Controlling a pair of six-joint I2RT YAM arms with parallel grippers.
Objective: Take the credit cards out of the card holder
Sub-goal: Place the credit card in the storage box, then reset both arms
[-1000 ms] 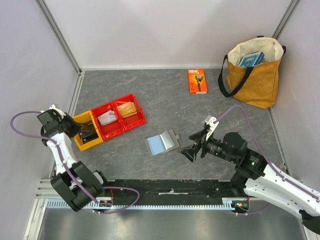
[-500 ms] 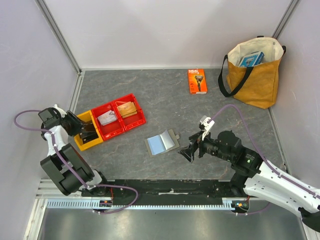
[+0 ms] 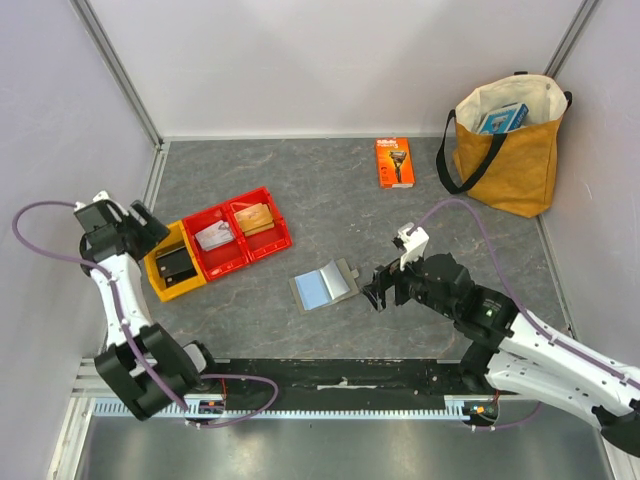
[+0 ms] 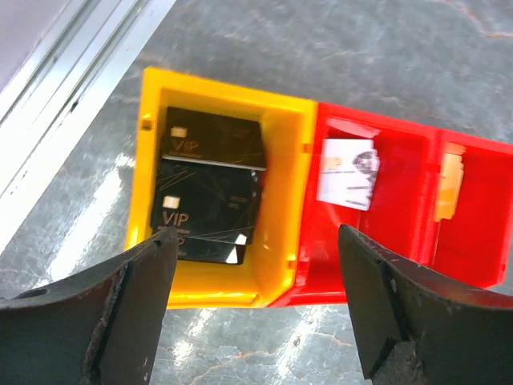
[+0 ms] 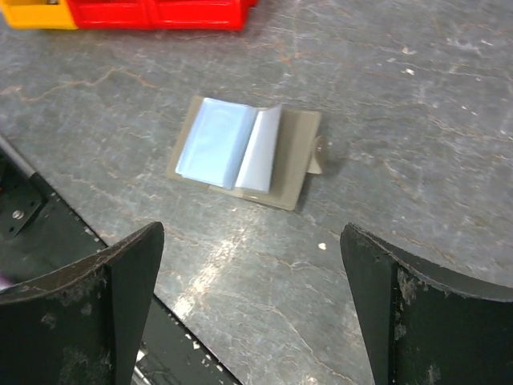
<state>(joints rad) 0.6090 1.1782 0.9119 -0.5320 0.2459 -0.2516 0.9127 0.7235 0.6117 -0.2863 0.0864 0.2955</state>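
Grey outside and light blue inside, the card holder point(image 3: 325, 288) lies spread open on the table point(image 3: 330, 190), just ahead of our right gripper point(image 5: 250, 241). We see only lining in it, no card edge. Three black cards point(image 4: 210, 188) overlap flat in the yellow bin point(image 4: 280, 200). A white card point(image 4: 347, 172) sits in the nearer of the red bins point(image 4: 473, 265), and a tan card point(image 3: 257, 217) in the one beyond. We judge the emptying done or nearly so, though a card under the blue flap cannot be ruled out. Our left gripper point(image 4: 255, 241) hangs over the yellow bin, jaws apart, holding nothing; the right one is spread wide and empty too. The yellow bin lies near the left wall point(image 3: 60, 120), so our left arm is cramped there. Bare table surrounds the holder, and the razor package point(image 3: 393, 162) and tote bag point(image 3: 505, 150) stand well apart from it
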